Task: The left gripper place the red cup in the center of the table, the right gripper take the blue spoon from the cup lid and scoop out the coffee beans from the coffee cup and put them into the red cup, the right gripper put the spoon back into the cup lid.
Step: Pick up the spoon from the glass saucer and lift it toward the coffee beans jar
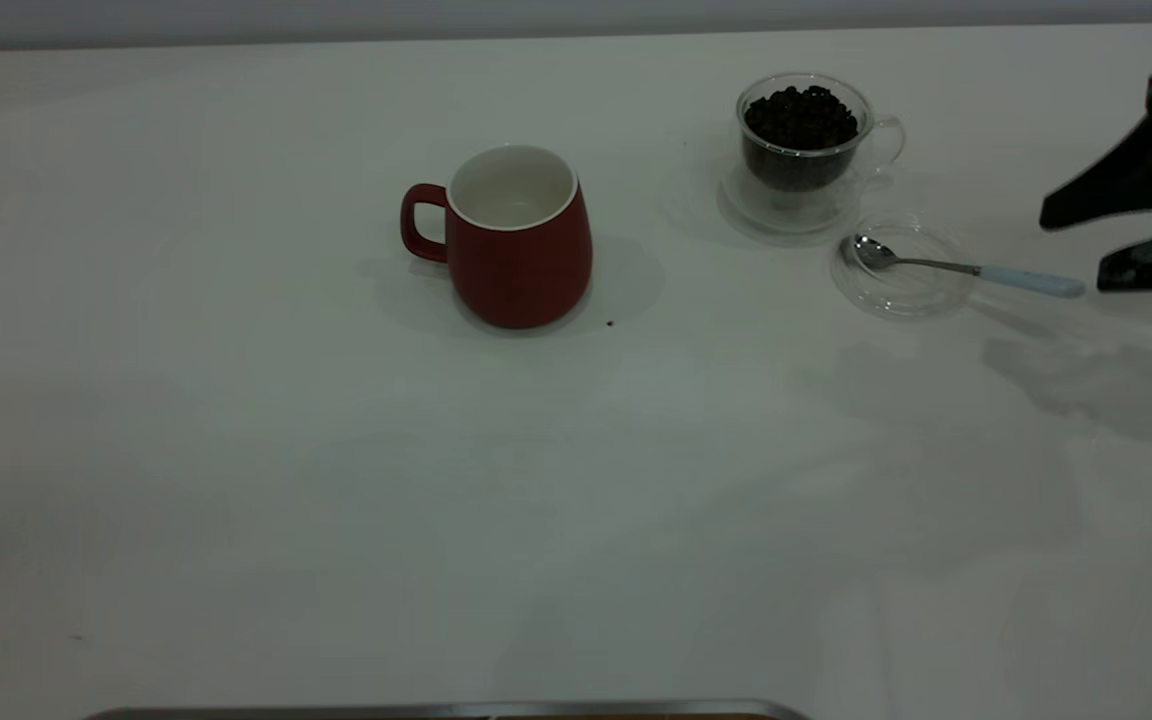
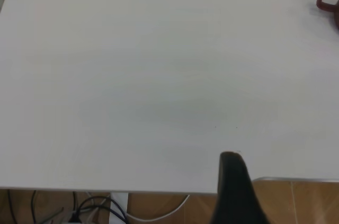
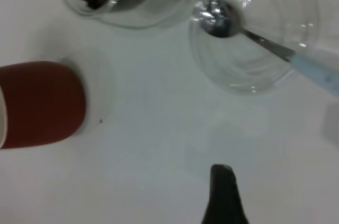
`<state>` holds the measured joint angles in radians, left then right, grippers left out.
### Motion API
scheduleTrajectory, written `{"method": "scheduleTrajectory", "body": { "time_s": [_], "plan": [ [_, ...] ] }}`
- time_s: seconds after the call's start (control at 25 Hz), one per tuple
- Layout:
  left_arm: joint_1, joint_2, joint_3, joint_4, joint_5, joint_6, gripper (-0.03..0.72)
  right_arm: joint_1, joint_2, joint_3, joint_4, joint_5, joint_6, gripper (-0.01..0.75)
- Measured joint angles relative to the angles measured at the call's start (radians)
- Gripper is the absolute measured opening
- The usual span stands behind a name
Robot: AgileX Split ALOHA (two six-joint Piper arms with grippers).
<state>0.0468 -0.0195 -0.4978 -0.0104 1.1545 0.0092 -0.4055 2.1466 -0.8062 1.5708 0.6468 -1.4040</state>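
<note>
White table point(image 1: 236, 480). Red cup point(image 1: 518, 240) upright near centre, empty, handle leftward; rigid, matte, probably heavy. Coffee cup point(image 1: 802, 150) far right, heaped with coffee beans point(image 1: 801, 116); fragile, slick glass. Cup lid point(image 1: 904, 268) just nearer, carrying blue spoon point(image 1: 966, 268), bowl inside, handle overhanging rightward. Right gripper point(image 1: 1126, 245) just right of handle tip, jaws spread wide, empty. Spoon light, stiff, thin; best pinched on overhanging pale handle, away from slippery metal. Left gripper point(image 2: 233, 192) at table's edge, opening indiscernible.
</note>
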Motion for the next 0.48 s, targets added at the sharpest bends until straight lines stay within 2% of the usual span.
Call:
{"method": "scheduleTrajectory", "body": {
  "time_s": [0.24, 0.48],
  "plan": [
    [0.000, 0.000, 0.000, 0.000, 0.000, 0.000, 0.538, -0.061, 0.088, -0.005, 0.136, 0.083, -0.141, 0.588],
    [0.000, 0.000, 0.000, 0.000, 0.000, -0.001, 0.538, -0.066, 0.163, -0.007, 0.223, 0.111, -0.230, 0.588]
  ]
}}
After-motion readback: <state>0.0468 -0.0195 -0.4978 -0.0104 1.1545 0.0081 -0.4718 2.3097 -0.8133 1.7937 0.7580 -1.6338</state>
